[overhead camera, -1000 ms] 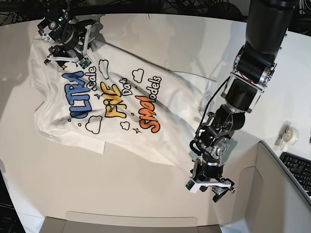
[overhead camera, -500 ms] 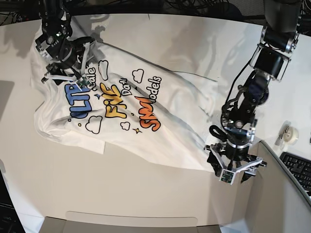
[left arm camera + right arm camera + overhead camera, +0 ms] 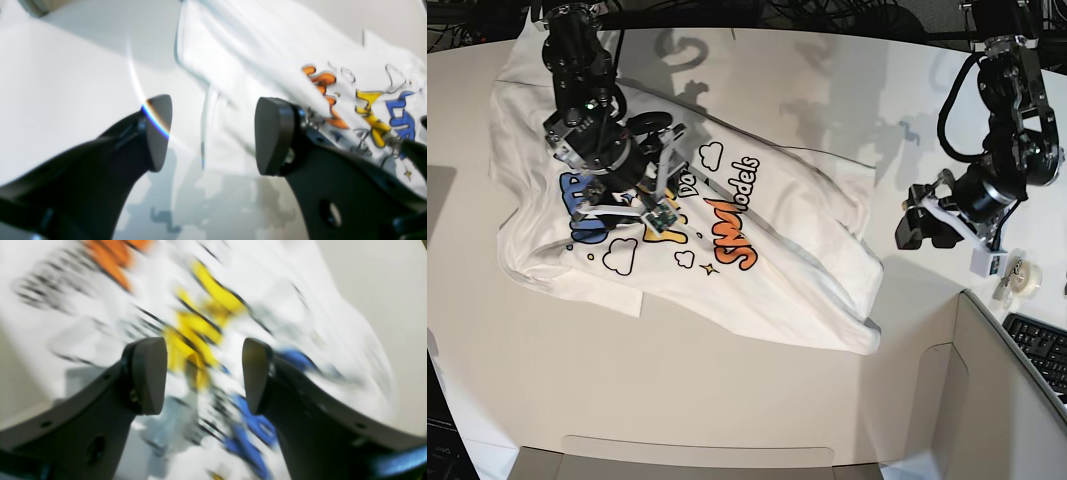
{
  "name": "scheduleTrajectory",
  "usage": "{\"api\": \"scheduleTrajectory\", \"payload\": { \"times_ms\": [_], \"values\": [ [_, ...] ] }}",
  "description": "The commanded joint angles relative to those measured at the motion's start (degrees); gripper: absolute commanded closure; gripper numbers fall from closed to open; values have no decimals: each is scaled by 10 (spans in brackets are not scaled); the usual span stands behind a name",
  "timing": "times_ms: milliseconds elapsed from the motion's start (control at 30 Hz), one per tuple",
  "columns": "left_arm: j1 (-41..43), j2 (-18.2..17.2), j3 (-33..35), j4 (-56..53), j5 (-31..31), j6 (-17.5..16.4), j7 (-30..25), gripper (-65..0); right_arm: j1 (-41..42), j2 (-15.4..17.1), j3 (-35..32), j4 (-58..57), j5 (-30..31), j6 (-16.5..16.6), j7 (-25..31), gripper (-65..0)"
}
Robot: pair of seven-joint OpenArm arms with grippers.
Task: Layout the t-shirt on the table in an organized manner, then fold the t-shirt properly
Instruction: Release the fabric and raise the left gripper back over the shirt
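— Since the earlier frame your left gripper [image 3: 924,228] left the t-shirt [image 3: 757,250]'s lower-right hem, jaws apart.

— And the shirt?

— Rumpled on the table [image 3: 727,400], collar upper left, hem lower right; right gripper [image 3: 645,200] gapes above its print.

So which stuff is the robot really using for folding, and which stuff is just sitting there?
For the job:
- the t-shirt, lying rumpled
- the table under it
- the right gripper, open over the print
- the left gripper, open beside the shirt

Just lying about:
- the tape roll
- the keyboard
- the grey panel
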Motion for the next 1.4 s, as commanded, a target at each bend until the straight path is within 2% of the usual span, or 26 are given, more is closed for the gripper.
{"api": "scheduleTrajectory", "payload": {
  "times_ms": [0, 67, 200, 300, 400, 500, 600, 733, 833, 967, 1233, 1367],
  "values": [
    [14, -12, -3, 13, -4, 0, -12, -351, 10, -3, -9, 8, -6, 2, 9, -355],
    [46, -35, 8, 23, -5, 0, -38, -351, 13, -11, -32, 7, -22, 2, 9, -355],
    [109, -105, 95, 26, -2, 5, -126, -350, 14, -12, -73, -4, -73, 2, 9, -355],
    [131, -136, 165, 25, 51, 6, -178, -349, 12, -12, -99, -8, -99, 2, 9, -355],
    [134, -127, 215, 21, 160, 24, -186, -349, 10, -10, -112, -19, -122, 2, 9, -355],
    [134, -98, 264, 19, 278, 52, -190, -349, 4, -7, -109, -64, -151, 1, 7, -355],
    [133, -78, 316, 17, 398, 66, -192, -349, -4, -7, -103, -110, -190, 1, 8, -355],
    [133, -77, 371, 17, 493, 70, -203, -350, -19, -7, -104, -116, -232, 1, 9, -355],
    [131, -77, 405, 13, 528, 70, -207, -350, -26, -7, -102, -118, -249, 1, 9, -355],
    [90, -80, 454, -10, 560, 68, -202, -350, -29, 17, -105, -118, -259, 1, 9, -355],
    [6, -89, 532, -86, 560, 67, -207, -350, -52, 20, -107, -115, -259, 2, 9, -355],
    [-9, -89, 575, -103, 560, 67, -207, -350, -59, 21, -107, -113, -259, 2, 9, -355]
  ]
}}
